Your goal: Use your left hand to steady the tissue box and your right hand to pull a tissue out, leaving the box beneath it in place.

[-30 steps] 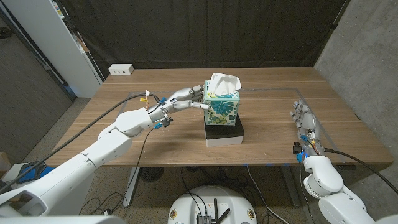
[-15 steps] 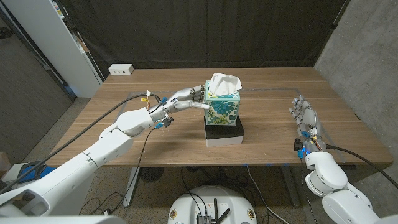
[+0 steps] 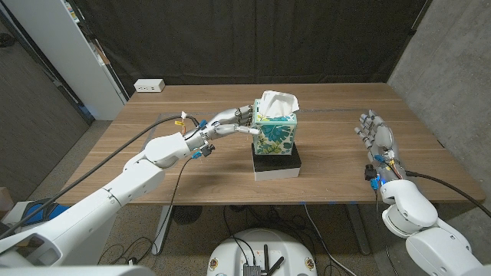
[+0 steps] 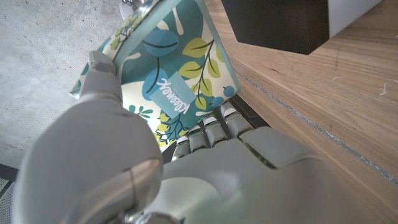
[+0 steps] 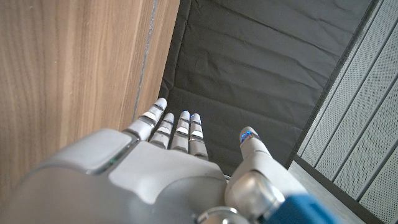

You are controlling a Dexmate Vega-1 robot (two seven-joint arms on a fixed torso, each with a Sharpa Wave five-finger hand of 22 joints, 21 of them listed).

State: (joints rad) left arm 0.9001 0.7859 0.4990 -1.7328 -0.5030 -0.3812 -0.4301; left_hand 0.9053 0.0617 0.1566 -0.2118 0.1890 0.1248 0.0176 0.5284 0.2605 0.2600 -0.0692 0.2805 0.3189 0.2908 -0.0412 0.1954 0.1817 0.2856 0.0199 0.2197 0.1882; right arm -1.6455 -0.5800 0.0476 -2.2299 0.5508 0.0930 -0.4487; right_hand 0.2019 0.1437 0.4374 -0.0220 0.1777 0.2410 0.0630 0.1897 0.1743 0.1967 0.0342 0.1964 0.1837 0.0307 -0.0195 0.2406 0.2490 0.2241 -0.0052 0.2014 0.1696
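The tissue (image 3: 276, 102) stands up in a white plume from the top of the box (image 3: 274, 132), which the left hand holds up above a flat black-and-white box (image 3: 277, 163) at the middle of the tabletop (image 3: 330, 115). That plume looks feather-light, soft and easy to tear, so the place to take it is low on the bunched part, not the thin tip, and the draw wants to go straight up. The leafy box is light card and could lift or slide with the pull, which is why bracing matters. The left hand (image 3: 229, 120) is at the box's nine o'clock, fingers (image 4: 214, 127) laid against the printed side wall and thumb reaching round a corner: gripping it and holding it up, by the look. The right hand (image 3: 376, 139) is well apart at three o'clock, near the tabletop's edge, fingers straight, slightly spread, holding nothing. The pull is not yet begun.
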